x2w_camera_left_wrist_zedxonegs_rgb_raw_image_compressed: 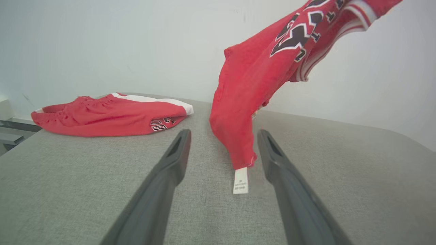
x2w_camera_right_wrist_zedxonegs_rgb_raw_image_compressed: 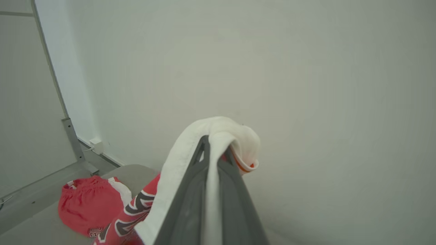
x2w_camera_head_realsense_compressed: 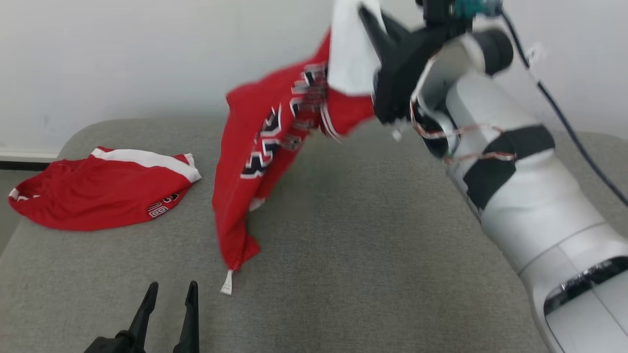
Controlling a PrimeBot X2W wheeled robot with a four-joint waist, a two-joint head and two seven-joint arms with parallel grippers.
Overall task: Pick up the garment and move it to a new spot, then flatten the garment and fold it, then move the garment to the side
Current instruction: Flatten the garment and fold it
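Above the grey table (x2w_camera_head_realsense_compressed: 373,245), in the head view, the right gripper (x2w_camera_head_realsense_compressed: 373,14) holds the red garment (x2w_camera_head_realsense_compressed: 255,162) high, its lower end hanging clear of the table; the left gripper (x2w_camera_head_realsense_compressed: 171,291) sits low, jaws released. Left wrist view: the garment's white label (x2w_camera_left_wrist_zedxonegs_rgb_raw_image_compressed: 240,180) hangs between those spread fingers (x2w_camera_left_wrist_zedxonegs_rgb_raw_image_compressed: 163,177). Right wrist view: jaws clenched on the garment's white edge (x2w_camera_right_wrist_zedxonegs_rgb_raw_image_compressed: 184,153).
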